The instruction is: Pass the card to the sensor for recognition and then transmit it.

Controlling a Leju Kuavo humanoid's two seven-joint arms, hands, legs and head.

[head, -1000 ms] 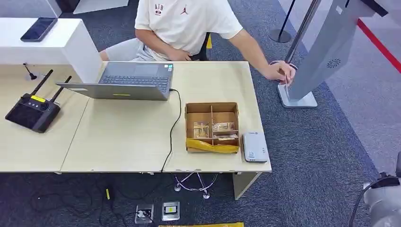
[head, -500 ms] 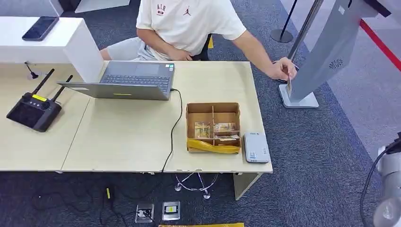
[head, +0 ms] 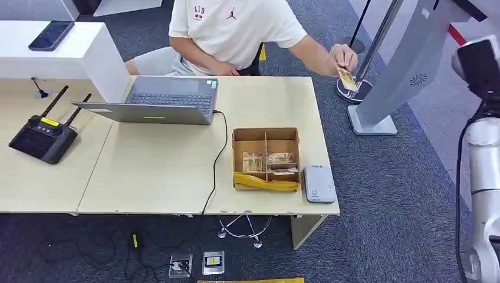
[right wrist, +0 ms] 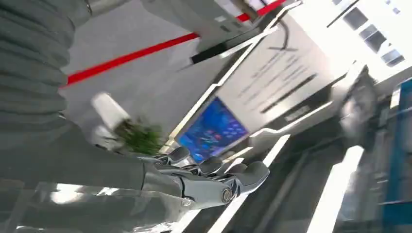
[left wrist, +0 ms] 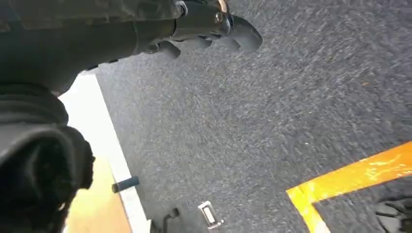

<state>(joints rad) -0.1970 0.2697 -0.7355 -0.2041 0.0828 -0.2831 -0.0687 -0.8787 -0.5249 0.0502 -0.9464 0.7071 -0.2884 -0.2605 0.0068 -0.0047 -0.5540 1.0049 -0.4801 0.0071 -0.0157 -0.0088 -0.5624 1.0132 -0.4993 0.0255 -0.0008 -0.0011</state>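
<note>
Head view: small yellowish rectangular card (head: pixel 346 78) pinched in the hand of a seated person in a white T-shirt (head: pixel 342 57), held out past the far right corner of the pale wooden tabletop (head: pixel 159 171), just beside the slanted grey kiosk stand (head: pixel 407 65). Card's long axis runs tilted, slanting down and toward the stand; face looks printed, detail too small to read. Silver right arm (head: pixel 483 159) rises along the right edge, its dark wrist end up high, so the card lies forward and to the left of it, across open carpet; judged the nearer arm for taking the card. White flat card reader (head: pixel 318 183) sits at the near right tabletop edge beside a brown cardboard divided box (head: pixel 265 157) (likely the sensor). Left wrist view: left hand (left wrist: pixel 214 29) hangs over grey carpet, fingers extended, holding nothing. Right wrist view: right hand (right wrist: pixel 209 177) raised, fingers extended and apart, empty.
</note>
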